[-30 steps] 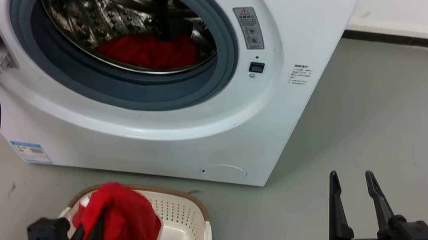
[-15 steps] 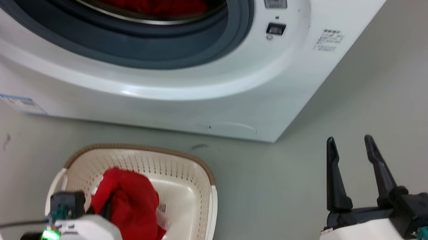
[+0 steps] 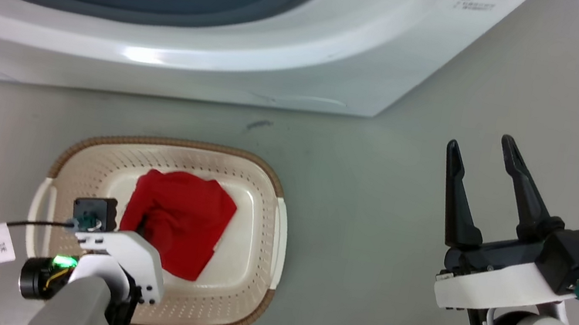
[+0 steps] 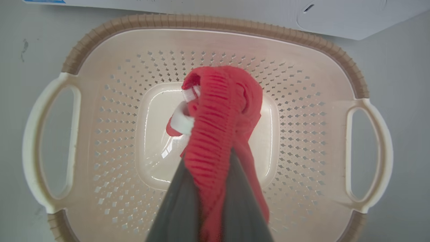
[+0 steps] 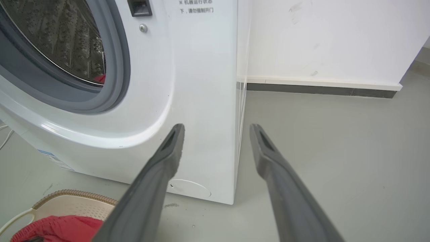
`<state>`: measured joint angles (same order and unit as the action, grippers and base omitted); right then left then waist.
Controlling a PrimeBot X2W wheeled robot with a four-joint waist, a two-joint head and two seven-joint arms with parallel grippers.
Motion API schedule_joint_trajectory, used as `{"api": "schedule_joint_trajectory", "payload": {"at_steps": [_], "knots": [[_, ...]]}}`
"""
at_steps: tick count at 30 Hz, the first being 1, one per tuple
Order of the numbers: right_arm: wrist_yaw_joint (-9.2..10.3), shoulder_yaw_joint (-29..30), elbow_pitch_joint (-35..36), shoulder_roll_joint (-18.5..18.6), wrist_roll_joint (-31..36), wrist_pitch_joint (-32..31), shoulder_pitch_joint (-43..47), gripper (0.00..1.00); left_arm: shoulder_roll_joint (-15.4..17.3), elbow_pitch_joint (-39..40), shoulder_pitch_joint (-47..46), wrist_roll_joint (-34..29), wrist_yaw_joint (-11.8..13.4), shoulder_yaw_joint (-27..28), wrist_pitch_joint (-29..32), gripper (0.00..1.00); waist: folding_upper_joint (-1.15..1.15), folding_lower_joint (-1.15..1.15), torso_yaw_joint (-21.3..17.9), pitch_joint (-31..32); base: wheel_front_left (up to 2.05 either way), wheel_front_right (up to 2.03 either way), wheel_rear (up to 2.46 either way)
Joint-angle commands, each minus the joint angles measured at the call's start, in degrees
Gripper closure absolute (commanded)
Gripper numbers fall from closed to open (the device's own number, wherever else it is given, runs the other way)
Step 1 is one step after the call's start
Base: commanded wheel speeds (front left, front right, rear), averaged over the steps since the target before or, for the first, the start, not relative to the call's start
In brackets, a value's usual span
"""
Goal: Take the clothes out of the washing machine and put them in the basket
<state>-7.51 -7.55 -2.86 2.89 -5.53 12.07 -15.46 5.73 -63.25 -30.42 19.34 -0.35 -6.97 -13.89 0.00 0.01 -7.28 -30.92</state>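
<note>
The white washing machine (image 3: pixel 223 67) spans the top of the head view, and its grey door ring and steel drum show in the right wrist view (image 5: pixel 198 84). A sliver of red clothes (image 5: pixel 99 78) lies in the drum. On the floor in front stands the cream basket (image 3: pixel 173 143) with its brown rim (image 4: pixel 215 22). My left gripper (image 4: pixel 210 158) is shut on a red garment (image 4: pixel 218 107) with white trim, which hangs over the basket's middle and rests in it (image 3: pixel 185 215). My right gripper (image 3: pixel 480 145) is open and holds nothing, off to the right above the floor (image 5: pixel 217 127).
Grey floor (image 3: pixel 378 202) stretches to the right of the washer. A white wall with a dark baseboard (image 5: pixel 319 89) runs behind. A black cable with a white tag (image 3: pixel 0 244) trails from my left wrist beside the basket.
The head camera has tilted down, so the washer slid up the picture. My left gripper has lowered the red garment into the basket. The right gripper stays open.
</note>
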Motion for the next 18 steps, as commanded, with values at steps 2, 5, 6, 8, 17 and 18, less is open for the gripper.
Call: {"api": "schedule_joint_trajectory", "payload": {"at_steps": [2,5,6,8,17,18], "knots": [[0.04,-0.2,0.0,0.0,-0.5,0.5,-1.3,0.0,0.4,-1.9,-2.4,0.1,0.0,0.2,-0.5,1.0,0.0,-0.01,-1.4,-3.2,0.0,0.0,0.0],[0.04,-0.5,-0.2,0.0,-0.7,0.9,-2.1,0.0,0.8,-4.6,-4.5,0.5,0.2,0.5,-0.8,1.0,0.0,-0.01,-2.0,-5.1,0.0,0.0,0.0],[0.03,-0.7,-0.3,0.0,-0.8,1.1,-2.4,0.0,1.0,-5.4,-5.1,0.6,0.3,0.6,-0.8,1.0,0.0,-0.01,-2.3,-5.6,0.0,0.0,0.0],[0.04,-0.9,-0.5,0.0,-1.1,1.2,-2.8,0.0,1.3,-6.7,-6.1,0.9,0.3,0.7,-0.9,1.0,0.0,-0.01,-2.8,-6.5,0.0,0.0,0.0],[0.04,-1.2,-2.4,0.0,-1.4,2.2,-3.7,0.0,2.0,-9.7,-6.8,1.7,-0.3,0.6,-0.2,0.0,0.0,-0.01,-3.7,-6.6,0.0,0.0,0.0],[0.03,-1.1,-2.7,0.0,-1.5,2.4,-3.6,0.0,1.8,-9.9,-6.1,2.1,-0.4,0.8,-0.3,0.0,0.0,-0.01,-3.6,-5.8,0.0,0.0,0.0]]}}
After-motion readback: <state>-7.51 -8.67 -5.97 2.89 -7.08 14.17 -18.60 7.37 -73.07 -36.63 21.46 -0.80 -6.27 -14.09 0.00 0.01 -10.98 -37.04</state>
